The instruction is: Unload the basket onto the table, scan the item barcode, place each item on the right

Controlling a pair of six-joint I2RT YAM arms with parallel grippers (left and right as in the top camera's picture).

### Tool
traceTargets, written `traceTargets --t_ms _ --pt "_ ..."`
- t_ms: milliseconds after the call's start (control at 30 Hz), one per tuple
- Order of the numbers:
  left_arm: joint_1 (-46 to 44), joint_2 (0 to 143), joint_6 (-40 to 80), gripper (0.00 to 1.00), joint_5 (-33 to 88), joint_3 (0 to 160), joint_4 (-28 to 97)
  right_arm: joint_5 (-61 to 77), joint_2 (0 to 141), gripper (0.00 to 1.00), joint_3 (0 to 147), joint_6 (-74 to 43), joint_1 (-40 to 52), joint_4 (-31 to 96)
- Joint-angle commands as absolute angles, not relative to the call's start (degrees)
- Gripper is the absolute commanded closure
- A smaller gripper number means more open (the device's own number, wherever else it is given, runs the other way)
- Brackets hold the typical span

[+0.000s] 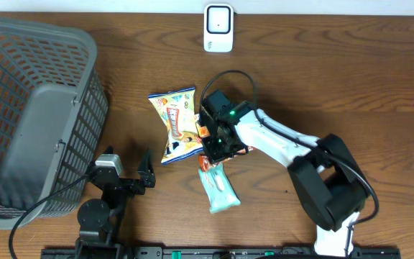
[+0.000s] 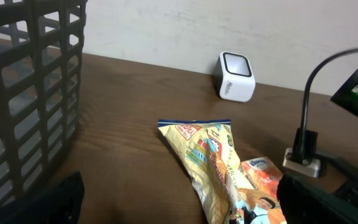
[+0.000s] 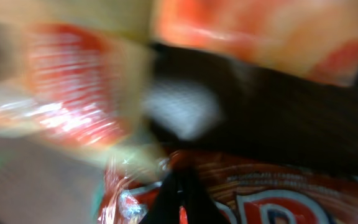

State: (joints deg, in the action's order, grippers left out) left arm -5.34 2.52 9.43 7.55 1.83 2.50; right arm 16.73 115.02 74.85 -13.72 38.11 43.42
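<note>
No wording can be read with any certainty. The yellow snack bag (image 2: 211, 163) ahead of the left gripper (image 1: 129, 167) bears red and blue print too small to make out. The white scanner (image 2: 236, 76) beyond it has a faint illegible mark on its side. Against the right gripper (image 3: 179, 198), a red packet (image 3: 278, 199) shows large white letters, blurred and cut off.

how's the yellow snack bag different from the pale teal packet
The yellow snack bag is bigger and crinkled, with busy printed artwork; the pale teal packet is slimmer and plainer. The yellow snack bag lies nearer the scanner, the pale teal packet farther from it. Both lie on the table.
</note>
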Motion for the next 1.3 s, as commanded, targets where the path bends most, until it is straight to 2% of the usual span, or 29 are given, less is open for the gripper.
traceTargets --t_ms 0,167,433,633,833,1033,1267 --pt "-5.10 2.48 10.20 0.02 7.94 0.23 3.29 7.35 117.47 0.99 73.67 -18.79 36.32 44.21" --pt "-5.10 2.48 10.20 0.02 7.94 0.23 3.31 1.89 116.55 0.99 74.08 -19.27 30.11 44.80" --pt "-5.10 2.48 10.20 0.02 7.94 0.23 3.29 4.05 114.91 0.99 81.21 -15.18 17.61 51.79" --pt "-5.10 2.48 10.20 0.02 7.94 0.23 3.29 9.43 108.53 0.99 84.42 -14.50 16.49 56.86" --pt "-5.10 2.48 10.20 0.02 7.94 0.23 3.29 8.80 107.07 0.99 83.77 -14.50 18.63 60.51" --pt "-5.10 2.48 10.20 0.02 7.94 0.23 3.29 -0.23 107.15 0.99 77.21 -16.71 20.10 53.56" --pt "-5.10 2.48 10.20 0.02 7.94 0.23 3.29 -2.26 107.68 0.99 66.52 -17.80 18.81 40.49"
